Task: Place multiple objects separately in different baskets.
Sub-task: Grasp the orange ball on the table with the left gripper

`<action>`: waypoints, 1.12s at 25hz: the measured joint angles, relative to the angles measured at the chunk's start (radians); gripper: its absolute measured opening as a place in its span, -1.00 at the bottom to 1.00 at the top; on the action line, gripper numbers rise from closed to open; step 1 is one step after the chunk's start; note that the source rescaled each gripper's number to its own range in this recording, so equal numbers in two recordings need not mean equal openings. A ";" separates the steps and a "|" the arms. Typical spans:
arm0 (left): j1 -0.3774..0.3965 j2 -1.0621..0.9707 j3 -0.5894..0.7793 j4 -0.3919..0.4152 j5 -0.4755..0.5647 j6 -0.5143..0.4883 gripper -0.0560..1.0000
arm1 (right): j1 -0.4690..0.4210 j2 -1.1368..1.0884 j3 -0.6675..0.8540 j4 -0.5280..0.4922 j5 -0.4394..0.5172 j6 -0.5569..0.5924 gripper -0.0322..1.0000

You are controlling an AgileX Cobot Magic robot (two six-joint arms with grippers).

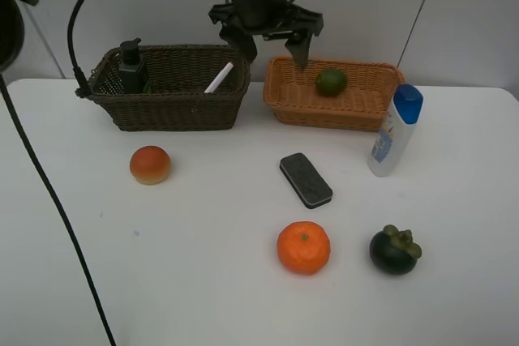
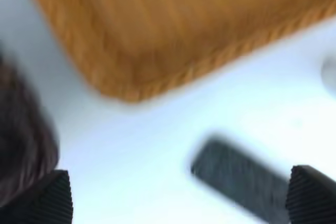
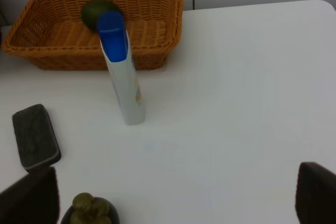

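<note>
The left tool hangs spread wide and empty over the gap between the two baskets. The green fruit lies in the tan basket, just beside one finger; the brown basket flanks the other. The right tool gapes too, holding nothing: dark fruit nearest, eraser and white bottle beyond.
</note>
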 joint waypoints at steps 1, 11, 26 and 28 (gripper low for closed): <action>0.000 -0.018 0.008 0.007 0.024 -0.032 1.00 | 0.000 0.000 0.000 0.000 0.000 0.000 0.99; 0.000 -0.209 0.300 0.119 0.044 -0.128 1.00 | 0.000 0.000 0.000 0.000 0.000 0.000 0.99; 0.015 -0.313 0.808 0.206 0.045 -0.218 1.00 | 0.000 0.000 0.000 0.000 0.000 0.000 0.99; 0.045 -0.314 0.851 0.206 0.032 -0.227 1.00 | 0.000 0.000 0.000 0.000 0.000 0.000 0.99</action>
